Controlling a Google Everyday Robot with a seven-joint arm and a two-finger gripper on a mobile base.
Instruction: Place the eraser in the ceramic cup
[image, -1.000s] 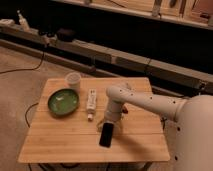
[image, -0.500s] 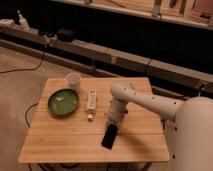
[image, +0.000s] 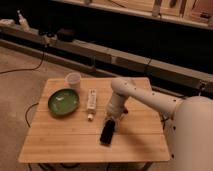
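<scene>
The eraser (image: 107, 133), a flat black slab, hangs tilted just above the wooden table (image: 60, 145) near its front middle. My gripper (image: 113, 120) points down over the eraser's upper end and is shut on it. The ceramic cup (image: 73, 80), small and white, stands upright at the table's back left, well to the left of and behind the gripper. My white arm (image: 140, 97) reaches in from the right.
A wide green bowl (image: 63, 102) sits in front of the cup. A pale beige oblong block (image: 91, 99) lies between the bowl and my gripper, with a small whitish piece (image: 90, 118) at its near end. My base (image: 195, 135) stands at the table's right.
The eraser's upper end has swung right with my gripper, so the slab now leans instead of lying straight. It has then shifted slightly up and left. The cup, bowl and block have not moved.
</scene>
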